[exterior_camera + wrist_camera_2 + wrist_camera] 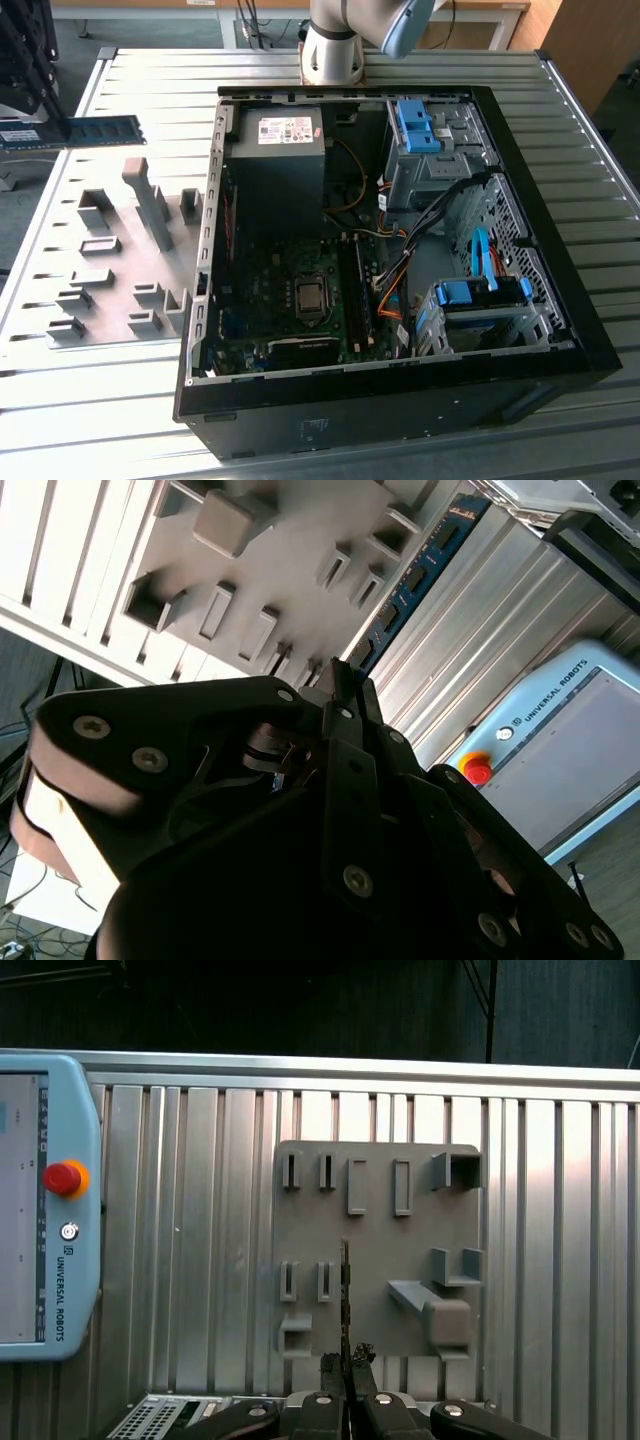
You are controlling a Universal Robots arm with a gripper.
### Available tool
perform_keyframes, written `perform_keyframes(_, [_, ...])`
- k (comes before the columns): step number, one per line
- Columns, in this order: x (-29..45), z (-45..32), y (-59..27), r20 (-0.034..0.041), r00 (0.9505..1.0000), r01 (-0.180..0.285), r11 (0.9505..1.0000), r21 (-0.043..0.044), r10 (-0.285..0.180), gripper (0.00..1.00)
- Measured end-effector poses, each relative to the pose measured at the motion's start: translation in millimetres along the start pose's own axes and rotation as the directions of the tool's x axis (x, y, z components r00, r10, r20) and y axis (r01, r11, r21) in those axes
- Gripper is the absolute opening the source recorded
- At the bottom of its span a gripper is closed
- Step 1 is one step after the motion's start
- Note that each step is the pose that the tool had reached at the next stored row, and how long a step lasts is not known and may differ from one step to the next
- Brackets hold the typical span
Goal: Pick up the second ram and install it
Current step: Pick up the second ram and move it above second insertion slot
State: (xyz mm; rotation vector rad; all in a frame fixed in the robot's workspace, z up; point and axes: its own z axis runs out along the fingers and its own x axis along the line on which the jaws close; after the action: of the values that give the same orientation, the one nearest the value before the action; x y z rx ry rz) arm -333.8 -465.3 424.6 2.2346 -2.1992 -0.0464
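The gripper (pixel 346 1368) is clamped on the ram (pixel 345 1290), its two fingers (pixel 328 1364) pinching the flat faces near the middle. Most of the stick juts out on both sides of the fingertips. In the second wrist view the ram (pixel 420 575) shows as a blue board with a row of dark chips. In the exterior view the ram (pixel 105 130) hangs level in the air, off the table (pixel 300 430). It is over the far part of the grey plate (pixel 120 260) and well apart from the open case (pixel 400 400) on that view's right. A pendant (pixel 40 1190) lies on the table beside the plate (pixel 375 1240).

The stick is probably very light and stiff, but thin and easily damaged. A firm pinch on the bare board, clear of the chips and the contact edge, suits it best. Held near the middle, its free ends would likely lever against the fingers if bumped or pushed unevenly.
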Motion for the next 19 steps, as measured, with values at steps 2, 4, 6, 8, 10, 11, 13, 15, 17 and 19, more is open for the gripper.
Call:
perform_keyframes(2, [0.0,0.0,-1.2,0.0000,1.0000,0.000,1.0000,0.0000,0.000,0.14])
perform_keyframes(4, [0.0,0.0,-2.3,0.0000,1.0000,0.000,1.0000,0.0000,0.000,0.14])
perform_keyframes(6, [0.0,-0.1,-3.5,0.0000,1.0000,0.000,1.0000,-0.0001,0.000,0.14])
perform_keyframes(8, [0.1,-0.1,-4.8,0.0000,1.0000,0.000,1.0000,0.0000,0.000,0.14])
perform_keyframes(10, [0.1,-0.1,-6.7,0.0000,1.0000,0.000,1.0000,0.0000,0.000,0.14])
perform_keyframes(11, [0.1,-0.2,-7.7,0.0000,1.0000,0.000,1.0000,0.0000,0.000,0.14])
perform_keyframes(13, [0.2,-0.3,-10.2,0.0000,1.0000,0.000,1.0000,0.0000,0.000,0.14])
perform_keyframes(15, [0.2,-0.3,-13.1,0.0000,1.0000,0.000,1.0000,0.0000,0.000,0.14])
perform_keyframes(17, [0.3,-0.4,-16.4,0.0000,1.0000,0.000,1.0000,0.0000,0.000,0.14])
perform_keyframes(19, [0.3,-0.5,-19.6,0.0000,1.0000,0.000,1.0000,0.0001,0.000,0.14])
